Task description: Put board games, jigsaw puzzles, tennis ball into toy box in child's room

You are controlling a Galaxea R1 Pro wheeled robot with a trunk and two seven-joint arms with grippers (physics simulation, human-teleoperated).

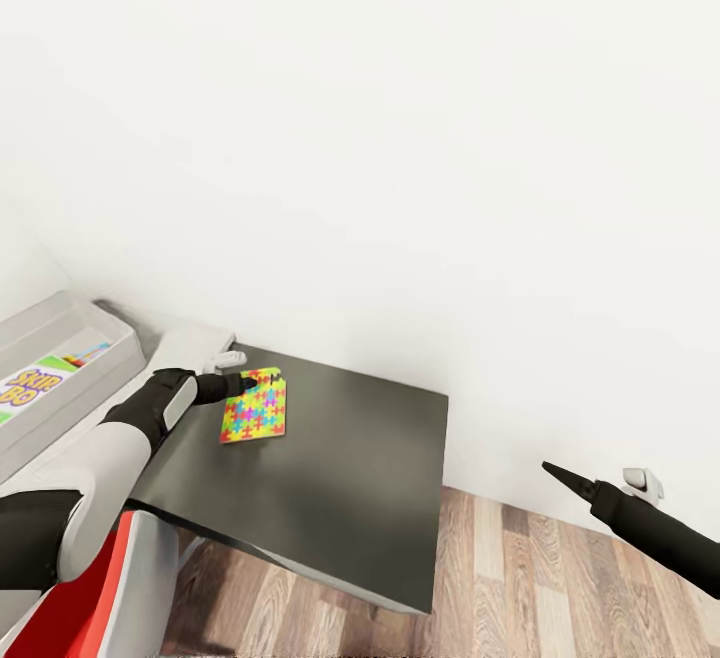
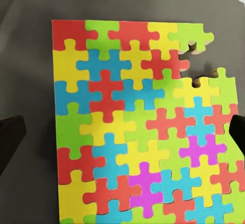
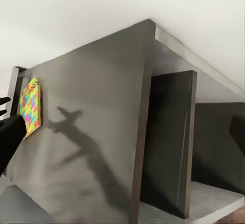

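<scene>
A jigsaw puzzle (image 1: pixel 253 406) of bright interlocking pieces lies flat near the back left corner of a dark grey table (image 1: pixel 350 458). My left gripper (image 1: pixel 262 376) hovers over the puzzle's far edge. In the left wrist view the puzzle (image 2: pixel 138 127) spans the space between the two dark fingers (image 2: pixel 10 137), so this gripper (image 2: pixel 122 132) is open. The pale grey toy box (image 1: pixel 60 323) stands at the far left with the SKIP-BO board game (image 1: pixel 25 388) and another colourful item inside. My right gripper (image 1: pixel 560 475) hangs open over the floor, right of the table; its wrist view shows the puzzle (image 3: pixel 30 106) from afar.
A white wall rises right behind the table. Wood plank floor (image 1: pixel 560 588) lies to the right and front of it. A small white camera housing sits on my right wrist. A dark panel (image 3: pixel 168 142) stands under the tabletop.
</scene>
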